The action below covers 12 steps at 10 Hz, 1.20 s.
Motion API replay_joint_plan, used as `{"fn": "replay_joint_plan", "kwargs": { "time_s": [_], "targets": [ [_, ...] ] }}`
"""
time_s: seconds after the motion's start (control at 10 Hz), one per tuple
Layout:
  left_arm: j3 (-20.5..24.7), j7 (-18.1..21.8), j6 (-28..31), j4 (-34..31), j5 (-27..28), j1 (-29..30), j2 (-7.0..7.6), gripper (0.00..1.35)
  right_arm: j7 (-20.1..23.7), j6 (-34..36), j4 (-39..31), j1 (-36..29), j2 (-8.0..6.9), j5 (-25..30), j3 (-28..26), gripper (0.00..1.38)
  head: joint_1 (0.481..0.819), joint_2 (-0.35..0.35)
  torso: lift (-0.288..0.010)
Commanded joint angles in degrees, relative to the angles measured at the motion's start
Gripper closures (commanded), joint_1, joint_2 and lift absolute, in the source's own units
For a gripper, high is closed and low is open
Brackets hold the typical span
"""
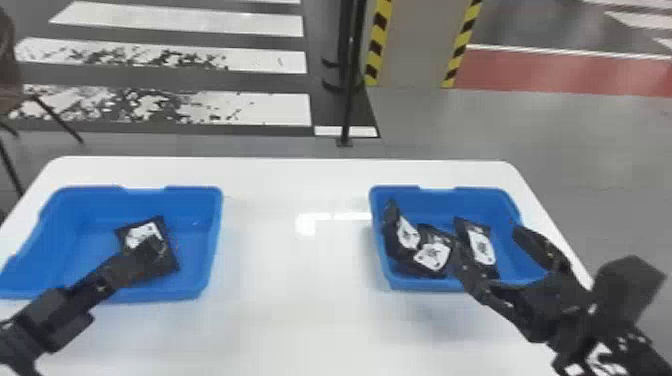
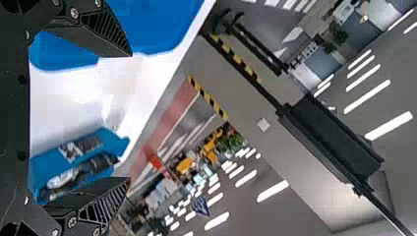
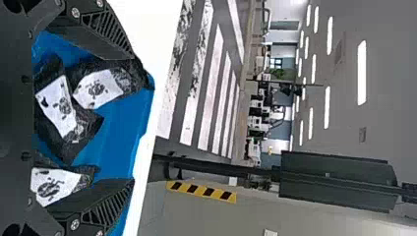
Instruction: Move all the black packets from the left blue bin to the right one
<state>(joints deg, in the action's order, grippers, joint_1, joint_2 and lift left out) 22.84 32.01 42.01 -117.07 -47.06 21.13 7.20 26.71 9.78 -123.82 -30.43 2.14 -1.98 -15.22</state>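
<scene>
"Packet (image 1: pixel 137 231) in the left blue bin (image 1: pixel 90 205): where is it from the left gripper (image 1: pixel 152 247), going by the head view?"

"Right by the fingertips, partly covered by them. Its white label pokes out towards eleven o'clock, and its black edge comes round to about four."

"Is it gripped?"

"No, the left wrist view has those fingers wide apart, with nothing held between them. Whether they touch the packet, I can't tell."

"And the right gripper (image 1: pixel 485 241)?"

"Fingers spread too, holding nothing, over the right blue bin (image 1: pixel 477 200). From the left gripper, that bin is at three o'clock across the white table (image 1: pixel 295 280)."

"What's in it?"

"Three black packets with white labels. One (image 1: pixel 480 247) appears between the right gripper's fingers; another (image 1: pixel 432 255) is off towards nine o'clock, and the last (image 1: pixel 406 235) is beyond that, leaning by the bin's nine o'clock wall. I can't tell if the fingers touch any."
</scene>
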Motion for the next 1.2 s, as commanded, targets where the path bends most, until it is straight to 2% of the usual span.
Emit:
{"fn": "replay_joint_plan", "kwargs": {
  "time_s": [0.0, 0.2, 0.4, 0.5, 0.7, 0.8, 1.0, 1.1],
  "targets": [
    [3.21, -0.72, 2.28, 0.0, 5.47, -1.73, 0.01, 0.15, 0.01, -3.6, -1.83, -3.88, -1.09, -3.5, 0.26, 0.12, 0.695, -0.052, -0.14],
    [5.04, -2.56, 4.67, 0.14, 13.24, -4.96, 0.18, 0.15, 0.1, -8.24, -0.28, -5.56, -1.09, -10.24, 2.89, 0.12, 0.695, 0.016, -0.14],
    [4.81, -5.11, 8.19, 2.67, 18.73, -10.16, 0.71, 0.15, 0.8, -8.24, -0.42, -5.7, -1.09, -11.04, 3.91, 0.12, 0.695, 0.107, -0.14],
    [3.55, -8.45, 11.56, 2.67, 19.07, -12.27, 0.8, 0.14, 0.8, -8.24, -0.28, -5.7, -1.09, -11.16, 3.91, 0.12, 0.695, 0.133, -0.14],
    [0.58, -10.39, 18.03, 7.74, 21.81, -19.16, 2.03, 0.14, 1.15, -7.96, 0.7, -5.28, -1.09, -11.5, 4.26, 0.13, 0.695, 0.137, -0.14],
    [-1.82, -12.15, 21.4, 8.02, 24.78, -20.99, 2.38, 0.14, 1.42, -7.54, 0.98, -5.0, -1.0, -11.84, 4.26, 0.13, 0.695, 0.126, -0.14],
    [-3.88, -15.22, 26.89, 8.16, 27.64, -23.66, 2.47, 0.14, 1.59, -6.97, 1.27, -4.86, -0.91, -11.96, 4.37, 0.13, 0.695, 0.116, -0.14],
    [-4.33, -15.22, 29.14, 9.84, 30.38, -25.49, 2.56, 0.14, 1.59, -6.83, 1.55, -4.72, -0.91, -12.18, 4.37, 0.13, 0.695, 0.113, -0.14]
  ]
}}
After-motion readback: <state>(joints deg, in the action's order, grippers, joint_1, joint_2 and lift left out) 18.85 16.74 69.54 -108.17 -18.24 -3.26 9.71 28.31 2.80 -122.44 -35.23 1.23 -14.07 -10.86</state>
